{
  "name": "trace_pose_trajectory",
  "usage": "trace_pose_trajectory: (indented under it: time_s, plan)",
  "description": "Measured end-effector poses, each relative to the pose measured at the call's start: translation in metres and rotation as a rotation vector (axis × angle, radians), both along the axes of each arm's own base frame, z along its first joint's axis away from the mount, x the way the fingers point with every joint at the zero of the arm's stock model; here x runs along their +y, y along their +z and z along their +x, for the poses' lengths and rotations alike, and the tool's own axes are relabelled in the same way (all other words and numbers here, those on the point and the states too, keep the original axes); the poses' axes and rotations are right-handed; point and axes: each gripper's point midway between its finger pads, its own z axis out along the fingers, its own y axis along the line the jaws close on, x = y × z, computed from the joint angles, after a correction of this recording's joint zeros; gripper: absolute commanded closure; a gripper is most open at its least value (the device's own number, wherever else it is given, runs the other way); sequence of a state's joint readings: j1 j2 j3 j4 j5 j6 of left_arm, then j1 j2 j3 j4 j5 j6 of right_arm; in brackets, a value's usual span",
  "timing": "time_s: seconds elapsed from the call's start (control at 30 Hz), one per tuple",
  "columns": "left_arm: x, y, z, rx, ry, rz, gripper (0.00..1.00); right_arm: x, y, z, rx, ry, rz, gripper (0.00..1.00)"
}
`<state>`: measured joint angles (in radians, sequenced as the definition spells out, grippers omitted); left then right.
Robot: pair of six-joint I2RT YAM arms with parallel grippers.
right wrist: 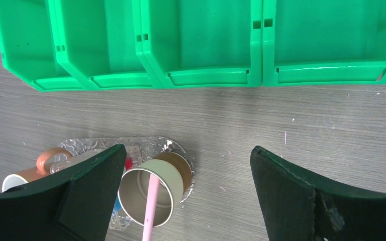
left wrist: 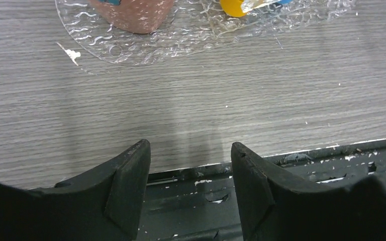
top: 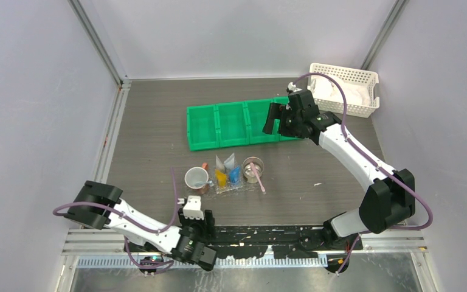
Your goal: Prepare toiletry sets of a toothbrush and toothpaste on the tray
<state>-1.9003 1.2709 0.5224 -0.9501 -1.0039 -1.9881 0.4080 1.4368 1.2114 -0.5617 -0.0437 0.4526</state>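
- On the tray (top: 230,188), in the top external view, two cups stand at its ends: the left cup (top: 196,178) and the right cup (top: 253,170).
- Between these cups, on the tray, is the toothpaste (top: 221,177): one yellow-orange tube and, just beside it, one blue tube (top: 235,176).
- A pink toothbrush (top: 259,181) stands in the right cup, and its handle leans out over the near side of the tray.
- The left gripper (top: 200,220) is near the tray on its near side. The right gripper (top: 278,118) is well apart from the tray on its far side, over the green bin (top: 219,125).
- A white basket (top: 359,76) is far behind the tray, to the right (something white lies inside, I cannot tell what).
- From the left wrist view, the left gripper (left wrist: 188,168) has its jaws apart, with nothing between them. Bare table (left wrist: 191,100) lies between it and the tray (left wrist: 191,37), which carries the brownish left cup (left wrist: 133,15) and the yellow end of the toothpaste (left wrist: 232,6).
- From the right wrist view, the right gripper (right wrist: 187,150) has its jaws wide apart and holds nothing. Below it is the tray (right wrist: 176,146) with the right cup (right wrist: 168,175), and the toothbrush (right wrist: 151,208) is inside this cup. The green bin (right wrist: 201,50) is beyond the tray.
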Motion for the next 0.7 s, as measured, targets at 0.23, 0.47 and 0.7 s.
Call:
trace_pose_trajectory:
  time_s: [0.23, 0.47, 0.7]
  plan:
    - [0.007, -0.008, 0.015, 0.054, 0.066, -0.058, 0.38, 0.001, 0.0, 0.0, 0.003, 0.0, 0.004, 0.0]
    - [0.014, -0.018, 0.035, 0.121, 0.141, -0.027, 0.38, 0.0, 0.0, 0.0, 0.003, 0.0, 0.003, 0.0]
    - [0.018, -0.022, 0.042, 0.128, 0.152, 0.029, 0.39, -0.001, 0.0, 0.0, 0.003, -0.005, 0.004, 0.0]
